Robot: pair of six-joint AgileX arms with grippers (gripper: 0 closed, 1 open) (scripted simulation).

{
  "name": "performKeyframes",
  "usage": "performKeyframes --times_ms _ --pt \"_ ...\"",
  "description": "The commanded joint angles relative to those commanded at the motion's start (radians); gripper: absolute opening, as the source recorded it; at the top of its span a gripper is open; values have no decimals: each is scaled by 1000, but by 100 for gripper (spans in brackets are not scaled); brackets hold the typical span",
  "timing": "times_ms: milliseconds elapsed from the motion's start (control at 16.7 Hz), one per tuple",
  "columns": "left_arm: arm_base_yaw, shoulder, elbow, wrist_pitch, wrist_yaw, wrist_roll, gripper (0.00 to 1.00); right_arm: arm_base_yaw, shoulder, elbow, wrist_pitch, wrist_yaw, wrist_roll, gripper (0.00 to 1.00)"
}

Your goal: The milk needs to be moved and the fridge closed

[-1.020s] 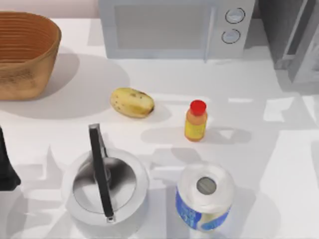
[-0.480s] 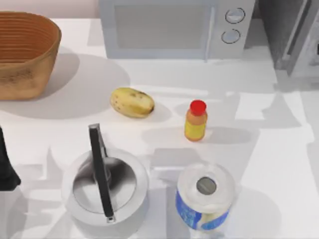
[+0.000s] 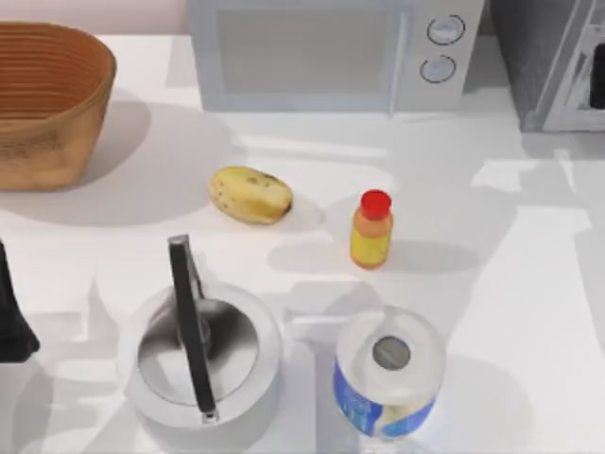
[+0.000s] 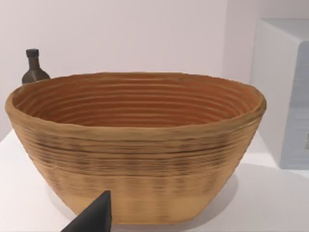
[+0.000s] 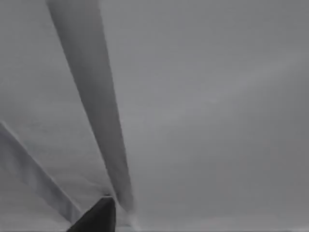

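The fridge (image 3: 529, 57) is the grey cabinet at the table's back right corner, and its pale framed door (image 3: 579, 85) lies close against it. The milk is hidden. A dark part of my right arm (image 3: 598, 90) shows at the right edge, on the door. In the right wrist view my right gripper (image 5: 96, 218) is a dark wedge close to a grey surface crossed by pale frame bars (image 5: 91, 96). My left arm (image 3: 11, 317) is parked at the left edge, and its gripper (image 4: 94, 218) faces the basket (image 4: 135, 145).
A microwave (image 3: 331, 52) stands at the back centre and a woven basket (image 3: 47, 95) at the back left. A potato (image 3: 250, 194), a red-capped bottle (image 3: 371, 230), a kettle (image 3: 200, 355) and a blue-and-white paper roll (image 3: 389, 374) stand on the table. A dark bottle (image 4: 34, 67) stands behind the basket.
The fridge door has swung in toward the cabinet. A dark part of my right arm has appeared at the right edge, and the shadows on the right of the table have shifted.
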Motion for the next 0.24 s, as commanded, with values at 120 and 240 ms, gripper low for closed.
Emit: performKeyframes --times_ms 120,240 --pt "0 0 0 0 0 0 100 -1 46 53 -13 3 1 100" --pt "0 0 0 0 0 0 100 -2 57 65 -16 3 2 100"
